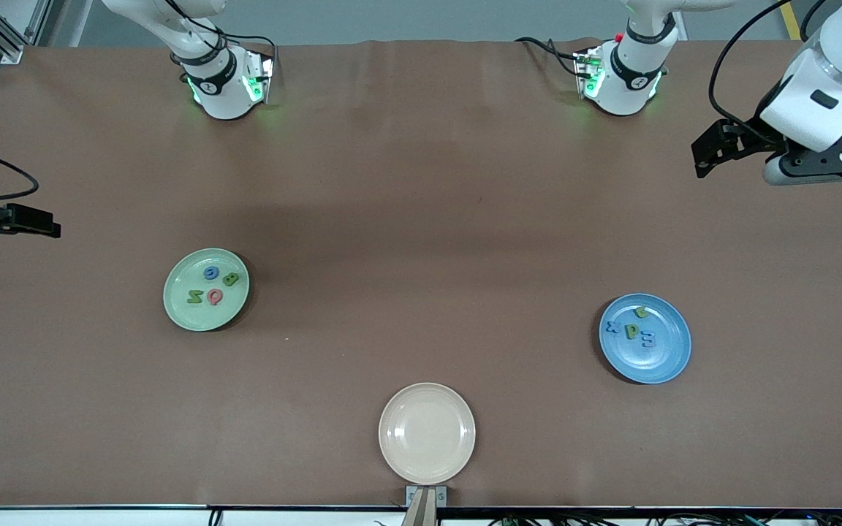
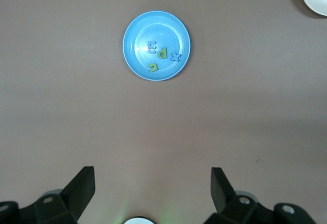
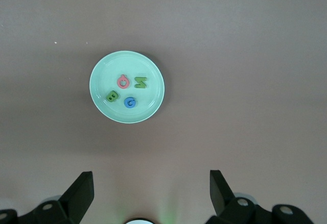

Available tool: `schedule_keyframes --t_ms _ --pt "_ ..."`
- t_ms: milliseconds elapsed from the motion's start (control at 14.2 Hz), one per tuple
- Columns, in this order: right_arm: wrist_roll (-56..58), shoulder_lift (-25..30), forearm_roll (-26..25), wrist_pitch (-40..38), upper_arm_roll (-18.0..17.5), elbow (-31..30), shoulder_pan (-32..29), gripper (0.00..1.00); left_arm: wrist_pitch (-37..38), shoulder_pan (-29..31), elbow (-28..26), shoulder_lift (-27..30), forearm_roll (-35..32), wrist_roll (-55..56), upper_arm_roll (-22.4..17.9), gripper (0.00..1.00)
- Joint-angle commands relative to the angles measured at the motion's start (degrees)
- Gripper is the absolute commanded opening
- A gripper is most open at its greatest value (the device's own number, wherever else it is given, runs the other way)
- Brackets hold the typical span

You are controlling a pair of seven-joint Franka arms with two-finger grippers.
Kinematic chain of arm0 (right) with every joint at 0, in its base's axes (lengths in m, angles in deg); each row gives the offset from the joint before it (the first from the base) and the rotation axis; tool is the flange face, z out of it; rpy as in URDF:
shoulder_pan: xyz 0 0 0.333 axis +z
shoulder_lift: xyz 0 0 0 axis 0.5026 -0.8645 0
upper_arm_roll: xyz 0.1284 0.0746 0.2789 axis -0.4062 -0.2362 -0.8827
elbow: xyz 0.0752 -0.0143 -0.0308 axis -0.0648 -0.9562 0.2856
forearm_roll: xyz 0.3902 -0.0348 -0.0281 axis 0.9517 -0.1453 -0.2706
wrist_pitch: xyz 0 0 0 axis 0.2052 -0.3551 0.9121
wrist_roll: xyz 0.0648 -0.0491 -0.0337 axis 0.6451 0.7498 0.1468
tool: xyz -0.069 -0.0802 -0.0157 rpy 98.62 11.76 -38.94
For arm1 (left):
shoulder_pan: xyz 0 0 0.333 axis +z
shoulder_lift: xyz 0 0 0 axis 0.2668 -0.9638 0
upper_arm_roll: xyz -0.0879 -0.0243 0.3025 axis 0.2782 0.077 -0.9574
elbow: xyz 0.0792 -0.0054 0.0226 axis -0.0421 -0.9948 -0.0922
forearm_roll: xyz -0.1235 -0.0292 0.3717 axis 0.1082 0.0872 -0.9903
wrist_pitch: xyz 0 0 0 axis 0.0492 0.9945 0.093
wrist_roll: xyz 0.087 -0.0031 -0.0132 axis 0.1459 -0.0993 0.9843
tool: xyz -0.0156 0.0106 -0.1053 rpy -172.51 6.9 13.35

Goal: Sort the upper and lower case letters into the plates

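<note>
The brown tabletop (image 1: pixel 421 183) carries everything. The left gripper (image 2: pixel 153 188) and right gripper (image 3: pixel 150 188) wait with fingers spread wide, holding nothing. Four letters (image 1: pixel 213 285) lie in the green plate (image 1: pixel 180 310), four letters (image 1: pixel 633 329) in the blue plate (image 1: pixel 666 361); the beige plate (image 1: pixel 427 433) sits nearest the camera, its edge cut off in the left wrist view.

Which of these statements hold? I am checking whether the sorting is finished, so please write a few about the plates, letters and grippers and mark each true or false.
1. The green plate holds four letters. True.
2. The blue plate is bare. False: four letters lie on it, among them a green p and a blue x.
3. The cream plate holds no letters. True.
4. The pink Q lies on the table beside the plates. False: it lies on the green plate.
5. The left gripper holds a letter. False: it is open and holds nothing, up over the table.
6. The right gripper is open. True.
</note>
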Motion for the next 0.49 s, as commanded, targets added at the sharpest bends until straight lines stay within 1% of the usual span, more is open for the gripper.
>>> schedule_keyframes --t_ms 0,281,421 --pt "0.19 4.86 0.95 -0.61 -0.5 -2.71 -1.07 1.0 0.54 0.67 -0.19 0.78 0.48 -0.85 0.26 1.0" --pt "0.19 13.29 -0.09 4.21 -0.59 -12.89 0.25 1.0 0.62 1.98 -0.36 0.96 0.92 -3.32 -1.15 1.0" --pt "-0.15 16.38 -0.36 5.72 -0.5 -16.42 1.48 1.0 0.71 2.87 -0.27 1.13 1.1 -4.11 -1.06 1.0"
